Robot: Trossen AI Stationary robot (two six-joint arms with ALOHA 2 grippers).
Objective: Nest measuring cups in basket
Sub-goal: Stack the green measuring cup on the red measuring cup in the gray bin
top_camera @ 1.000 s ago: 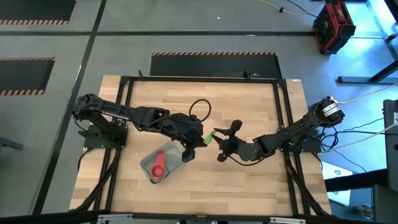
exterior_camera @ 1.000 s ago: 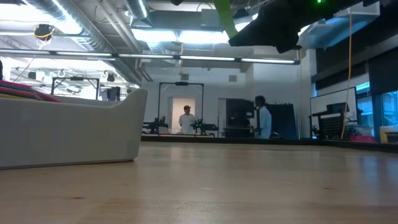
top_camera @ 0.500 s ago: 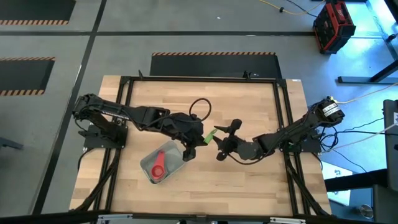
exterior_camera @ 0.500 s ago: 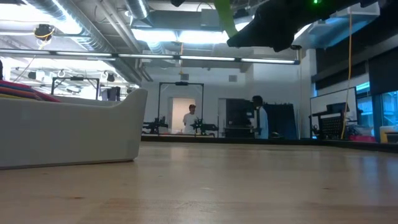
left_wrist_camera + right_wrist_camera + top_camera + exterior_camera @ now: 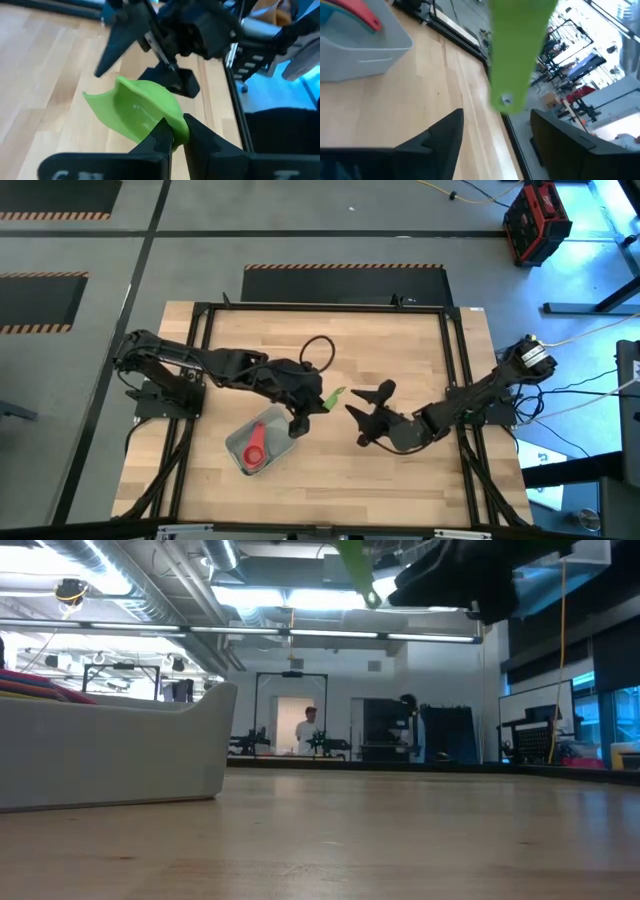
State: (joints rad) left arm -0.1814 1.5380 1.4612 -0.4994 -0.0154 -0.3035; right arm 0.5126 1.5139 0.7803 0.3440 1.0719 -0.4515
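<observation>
left gripper (image 5: 318, 402) – pinching green cup (image 5: 142, 109) | right gripper (image 5: 368, 412) – spread, sitting just beside cup handle | basket (image 5: 285, 427) below left gripper

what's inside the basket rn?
In the basket: a pink-red cup on top, a teal one under it. A yellow edge shows in the stack too. The green cup is in the left hand, outside.

Green cup (image 5: 331, 396) held aloft beside basket (image 5: 284, 421) holding nested cups (image 5: 254, 448).
</observation>
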